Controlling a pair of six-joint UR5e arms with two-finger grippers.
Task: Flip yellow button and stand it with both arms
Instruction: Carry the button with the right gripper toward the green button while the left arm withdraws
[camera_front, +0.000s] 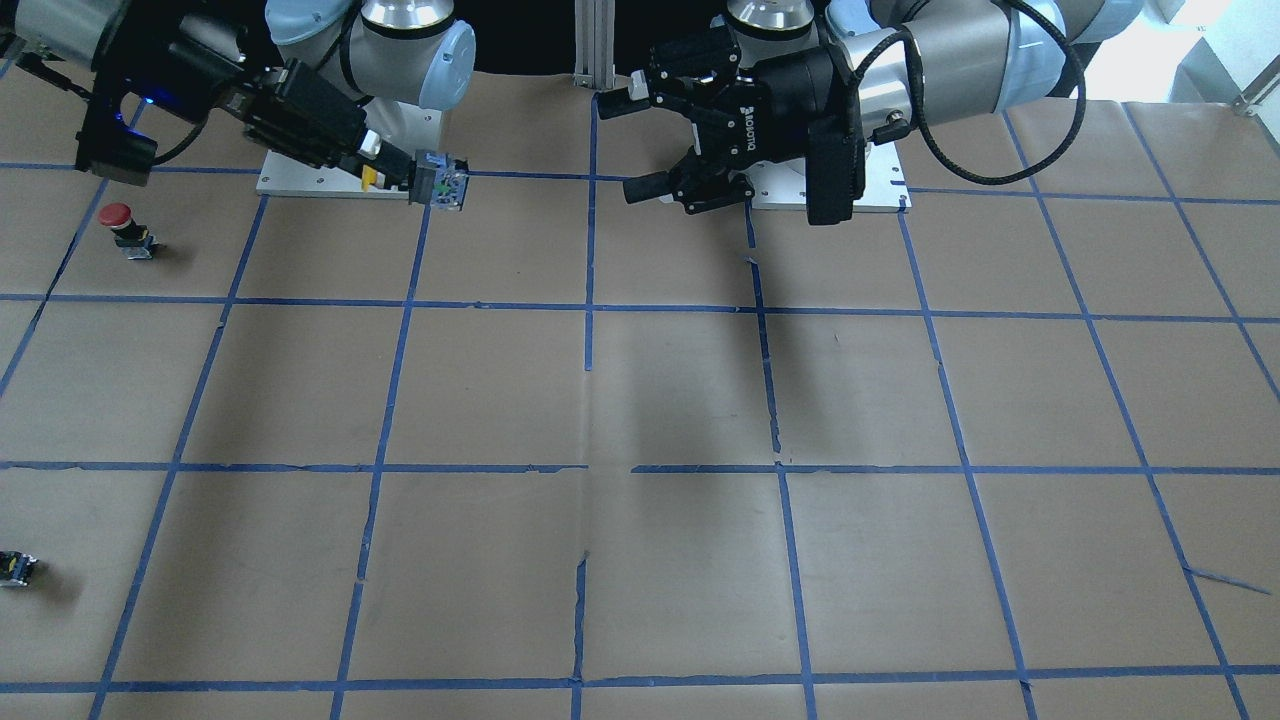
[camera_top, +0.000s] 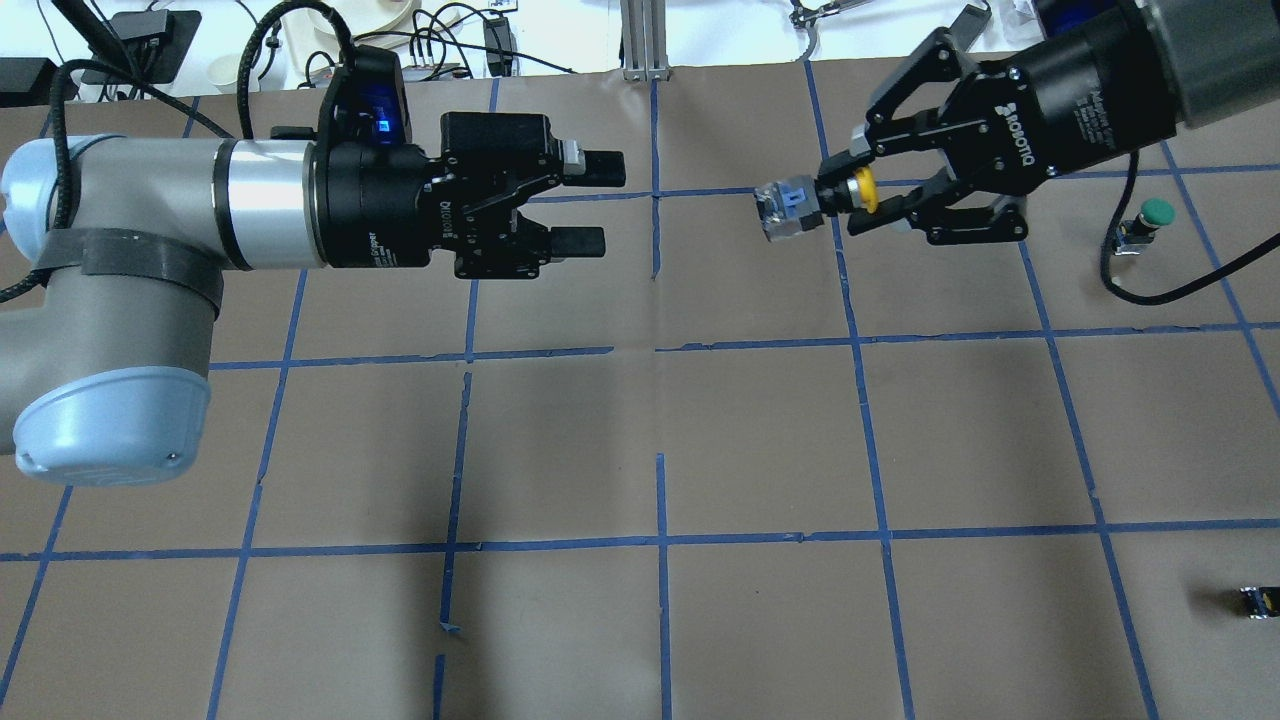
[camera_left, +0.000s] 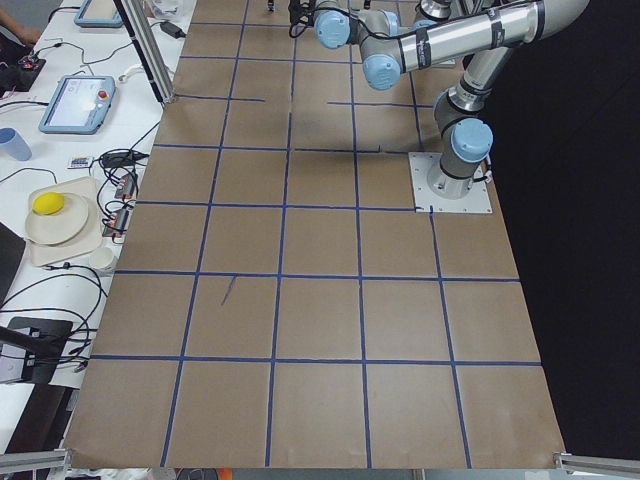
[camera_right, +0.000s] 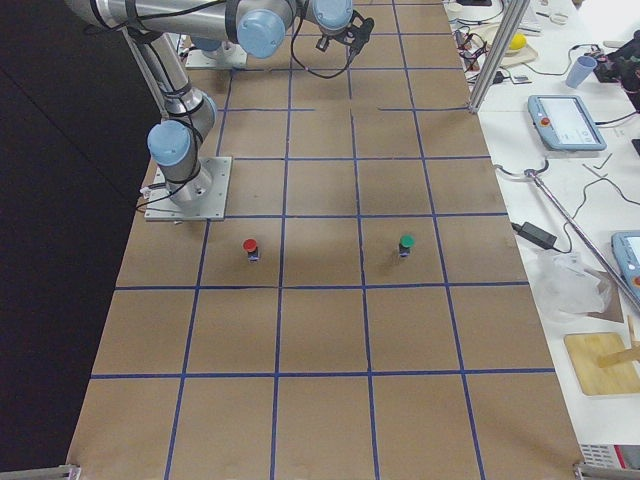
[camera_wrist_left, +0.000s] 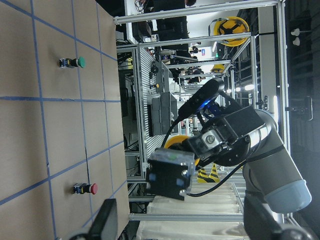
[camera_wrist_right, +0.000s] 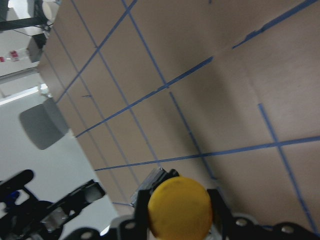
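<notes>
1. Red-capped button, its cap cut off by the picture's edge. Lower right of the overhead view, standing upright on the table (camera_top: 760, 430), well apart from both arms. Not wanted for this job.

2. Green-capped button (camera_top: 1148, 222). Right edge of the overhead view, standing upright on the table. The red-capped button (camera_front: 126, 228) is at the upper left of the front-facing view, also upright. Both are idle look-alikes.

3. Yellow button (camera_top: 800, 205). Upper centre-right of the overhead view, clear of the table and carried on its side. The blocky body with its contacts points toward the frame's centre. The yellow cap (camera_wrist_right: 180, 207) sits back toward the wrist and fills the lower middle of the right wrist view, face-on.

4. Right gripper (camera_top: 838, 197). The jaws are clamped on the yellow button just behind the cap, so the body sticks out free. This reads as an offering grip that leaves the other arm something to take.

5. Left gripper (camera_top: 595, 205). Upper left-centre of the overhead view, with the jaws spread wide and holding nothing. It faces the button at about the same level, with bare table showing between them. The hand-over looks pending. The left gripper would likely need to close on the body before the right releases, and only then can the button be turned over and stood.
</notes>
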